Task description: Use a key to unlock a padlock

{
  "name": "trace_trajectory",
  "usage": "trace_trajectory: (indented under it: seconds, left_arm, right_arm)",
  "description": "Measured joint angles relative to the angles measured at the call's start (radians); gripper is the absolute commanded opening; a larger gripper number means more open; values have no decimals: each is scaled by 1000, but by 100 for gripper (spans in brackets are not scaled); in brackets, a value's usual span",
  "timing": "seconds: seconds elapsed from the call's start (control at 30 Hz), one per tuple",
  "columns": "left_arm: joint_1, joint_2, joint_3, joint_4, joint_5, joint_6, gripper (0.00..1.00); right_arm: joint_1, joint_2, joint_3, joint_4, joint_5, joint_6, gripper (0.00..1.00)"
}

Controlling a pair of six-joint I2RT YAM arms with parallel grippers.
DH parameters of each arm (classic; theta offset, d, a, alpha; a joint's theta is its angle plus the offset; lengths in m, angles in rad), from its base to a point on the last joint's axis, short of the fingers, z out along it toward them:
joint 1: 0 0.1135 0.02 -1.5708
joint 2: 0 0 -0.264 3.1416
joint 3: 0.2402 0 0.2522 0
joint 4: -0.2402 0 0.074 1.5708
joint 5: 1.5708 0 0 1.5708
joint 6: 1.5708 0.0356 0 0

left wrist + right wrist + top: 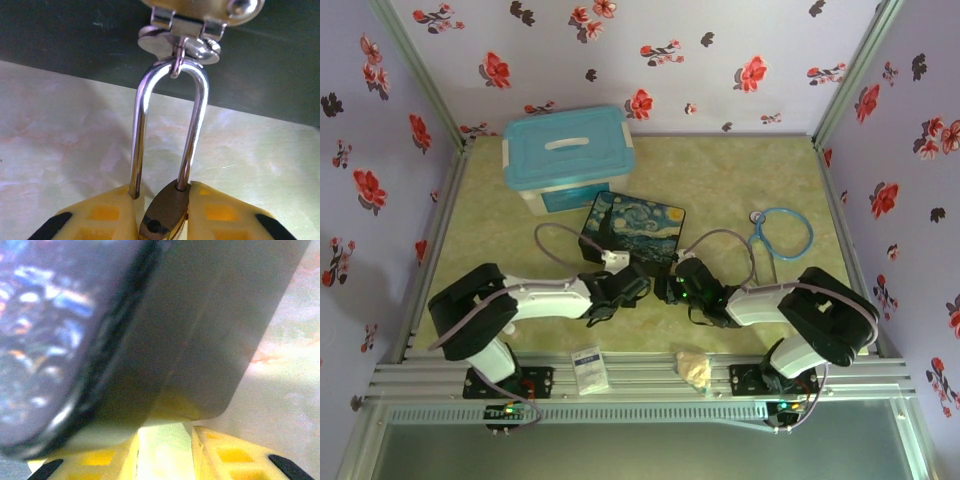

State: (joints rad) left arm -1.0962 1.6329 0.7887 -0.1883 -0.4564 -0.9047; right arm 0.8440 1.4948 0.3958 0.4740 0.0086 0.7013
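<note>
Now: left gripper (162,226) clamped on padlock (166,207) body, shackle hooked through hasp (186,26) at 6 o'clock edge of painted box (635,228). Right gripper (165,446) slightly parted, nothing between, just beside box.

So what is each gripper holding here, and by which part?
The left gripper clamps the padlock by its brass body, shackle hooked through the hasp ring of the box. The right gripper has nothing visible between its fingers.

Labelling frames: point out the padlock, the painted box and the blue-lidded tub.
padlock (164,214): left wrist view, on its brass body.
painted box (638,226): top external view, lid centre.
blue-lidded tub (548,160): top external view, lid.
</note>
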Motion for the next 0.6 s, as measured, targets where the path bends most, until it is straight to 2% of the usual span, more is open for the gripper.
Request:
trace_trajectory:
  seconds: [0.23,0.6]
  left_arm:
    - [-25,67,66,-113,-48,18,29]
    - [-39,69,67,-125,-71,18,34]
  right_arm:
    - [0,5,4,0,0,6,33]
    - [0,5,4,0,0,7,33]
